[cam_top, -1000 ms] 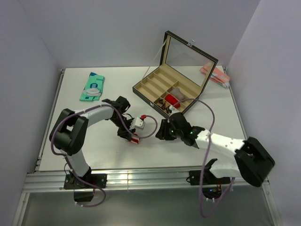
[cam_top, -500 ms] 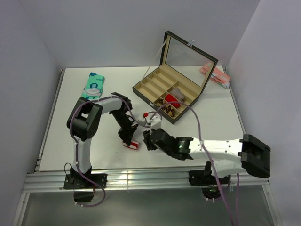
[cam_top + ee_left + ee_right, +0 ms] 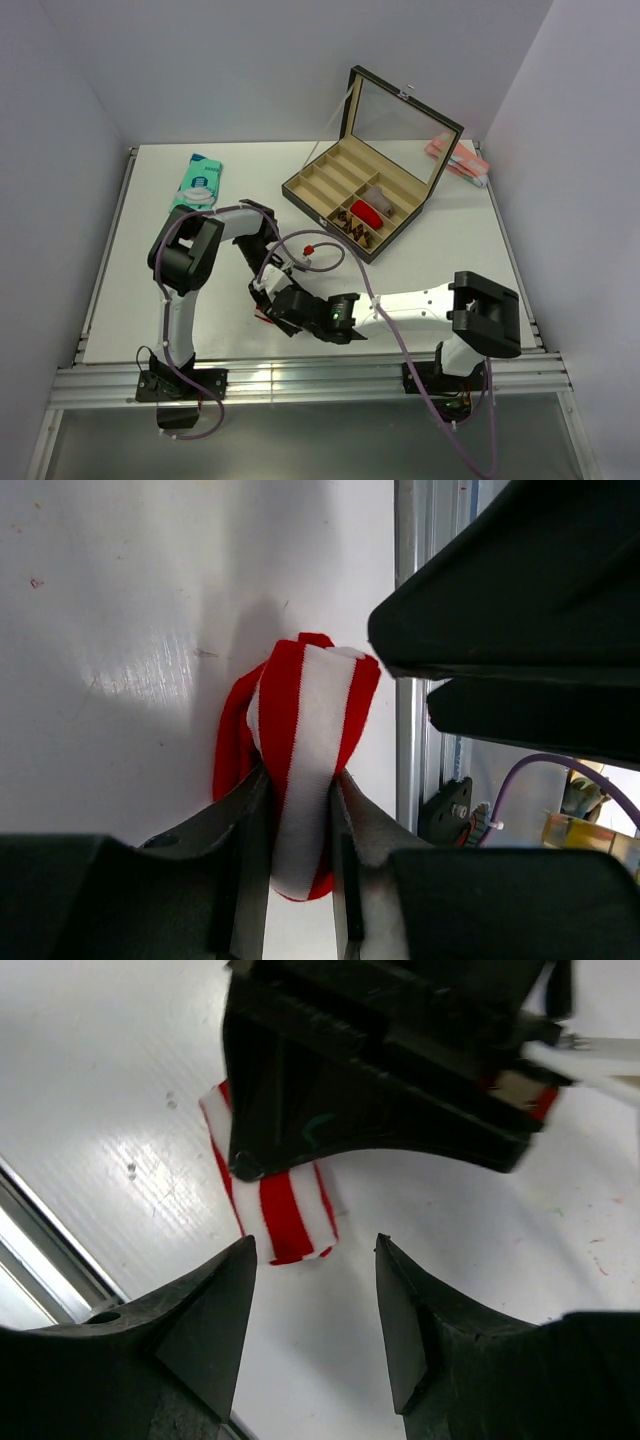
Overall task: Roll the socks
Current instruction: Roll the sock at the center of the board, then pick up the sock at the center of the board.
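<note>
Glossy white table (image 3: 100, 580); left tool (image 3: 298, 792) pinching soft, rolled red-white striped sock (image 3: 310, 710).

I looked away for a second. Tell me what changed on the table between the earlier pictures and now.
The right arm swung left, away from the box, bringing the right hand, open, up to the striped sock without touching it. The left arm refolded; the left hand barely shifted and kept its pinch on that sock. Nothing was let go. The box and teal packet stayed put.
</note>
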